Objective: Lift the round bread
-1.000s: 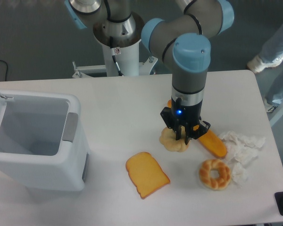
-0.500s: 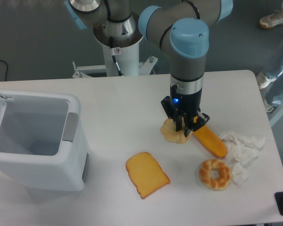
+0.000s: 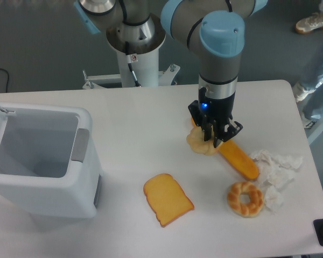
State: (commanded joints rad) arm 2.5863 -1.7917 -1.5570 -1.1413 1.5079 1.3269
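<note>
The round bread (image 3: pixel 196 144) is a pale beige bun with a lumpy edge, right of the table's middle. My gripper (image 3: pixel 213 141) points straight down from above and is shut on the bun's right part. The bun is held well above the white table (image 3: pixel 129 123). Its right side is hidden behind the fingers.
An orange elongated loaf (image 3: pixel 239 160) lies just right of the bun, partly under the gripper. A braided ring pastry (image 3: pixel 245 198) and crumpled white paper (image 3: pixel 279 167) lie at the front right. An orange toast slice (image 3: pixel 167 199) lies in front. An open white bin (image 3: pixel 40 158) stands on the left.
The gripper has risen and shifted slightly right and back. The round bread has moved up with it.
</note>
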